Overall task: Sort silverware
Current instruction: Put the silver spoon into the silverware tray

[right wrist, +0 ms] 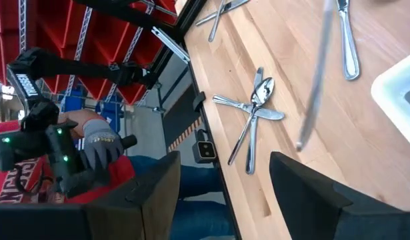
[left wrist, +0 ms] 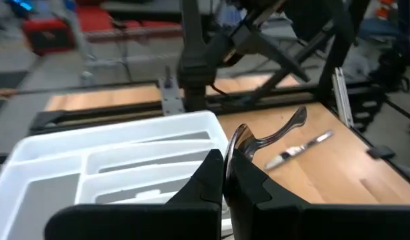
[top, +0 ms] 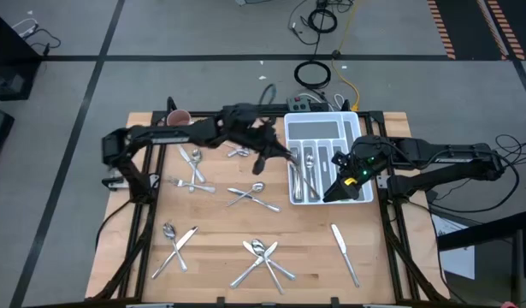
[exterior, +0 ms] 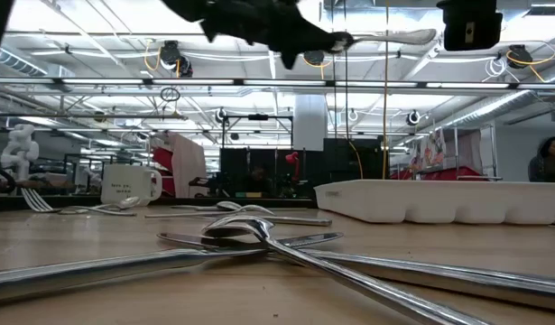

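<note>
Your left gripper (left wrist: pixel 226 175) is clamped on the bowl end of what looks like a spoon (left wrist: pixel 271 133), handle jutting forward and level, held above the white tray's (top: pixel 358 130) near edge. The slots run lengthwise away from you, so turn the handle to match before lowering. Your right gripper (top: pixel 341 186) waits spread wide over the tray's right side, holding nothing. Other silverware (top: pixel 261 255) lies scattered across the table (top: pixel 211 274).

Scattered silverware (top: pixel 261 257) across table (top: pixel 211 265); bare wood beside lone knife (top: pixel 345 254).
</note>
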Controlling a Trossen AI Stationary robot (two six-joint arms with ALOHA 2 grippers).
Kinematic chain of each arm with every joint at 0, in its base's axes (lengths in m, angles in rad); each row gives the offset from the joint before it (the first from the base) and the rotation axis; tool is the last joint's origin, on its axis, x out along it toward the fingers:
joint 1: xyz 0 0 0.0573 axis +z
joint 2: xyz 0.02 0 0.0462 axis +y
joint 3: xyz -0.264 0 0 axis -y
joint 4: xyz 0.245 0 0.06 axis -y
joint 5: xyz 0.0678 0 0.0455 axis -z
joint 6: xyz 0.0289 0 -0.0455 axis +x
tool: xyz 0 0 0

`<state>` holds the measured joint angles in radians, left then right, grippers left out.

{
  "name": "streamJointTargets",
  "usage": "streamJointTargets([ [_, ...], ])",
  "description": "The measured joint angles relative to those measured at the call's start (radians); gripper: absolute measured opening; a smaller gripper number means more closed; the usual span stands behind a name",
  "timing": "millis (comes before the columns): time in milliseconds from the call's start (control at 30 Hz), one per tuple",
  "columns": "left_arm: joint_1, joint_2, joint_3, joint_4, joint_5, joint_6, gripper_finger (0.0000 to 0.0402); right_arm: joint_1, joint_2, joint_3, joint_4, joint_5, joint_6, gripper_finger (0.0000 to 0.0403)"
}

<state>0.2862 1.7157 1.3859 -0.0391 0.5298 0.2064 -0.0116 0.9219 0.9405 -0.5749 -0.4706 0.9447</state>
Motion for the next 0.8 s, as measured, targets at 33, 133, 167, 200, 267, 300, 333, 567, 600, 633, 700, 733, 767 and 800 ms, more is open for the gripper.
streamJointTargets([
  [33,0.008,0.03,0.048,-0.046,0.025,0.017,0.0005,0.0,-0.001,0.0,0.001,-0.001,0.0,0.0222],
  [133,0.033,0.127,0.198,-0.162,0.098,0.071,0.0005,0.0,-0.009,0.0,-0.002,-0.003,0.001,0.0222],
  [167,0.042,0.156,0.244,-0.2,0.117,0.09,0.0005,0.0,-0.015,0.0,-0.002,-0.004,0.001,0.0222],
  [200,0.05,0.185,0.287,-0.237,0.13,0.103,0.0005,0.0,-0.02,0.0,-0.003,-0.004,0.002,0.0222],
  [267,0.067,0.245,0.374,-0.307,0.146,0.141,0.0005,0.0,-0.034,0.0,-0.004,-0.006,0.002,0.0222],
  [300,0.075,0.273,0.413,-0.336,0.153,0.159,0.0005,0.0,-0.04,0.0,-0.004,-0.006,0.004,0.0222],
  [333,0.084,0.298,0.447,-0.359,0.157,0.174,0.0005,0.0,-0.046,0.0,-0.005,-0.006,0.009,0.0222],
  [567,0.145,0.461,0.636,-0.432,0.177,0.219,0.0005,0.0,-0.073,0.0,-0.008,-0.003,0.011,0.0222],
  [600,0.152,0.484,0.656,-0.438,0.177,0.216,0.0005,0.0,-0.073,0.0,-0.008,-0.003,0.011,0.0222],
  [633,0.159,0.503,0.675,-0.45,0.177,0.206,0.0005,0.0,-0.073,0.0,-0.009,-0.002,0.011,0.0222],
  [700,0.168,0.536,0.706,-0.465,0.177,0.173,0.0005,0.0,-0.073,0.0,-0.013,-0.002,0.003,0.0222],
  [733,0.17,0.55,0.718,-0.478,0.177,0.157,0.0005,0.0,-0.073,0.0,-0.013,-0.002,-0.005,0.0222],
  [767,0.172,0.563,0.723,-0.495,0.177,0.143,0.0005,0.0,-0.073,0.0,-0.014,-0.002,-0.015,0.0222],
  [800,0.172,0.573,0.725,-0.513,0.177,0.141,0.0005,0.0,-0.073,0.0,-0.015,-0.002,-0.026,0.0222],
])
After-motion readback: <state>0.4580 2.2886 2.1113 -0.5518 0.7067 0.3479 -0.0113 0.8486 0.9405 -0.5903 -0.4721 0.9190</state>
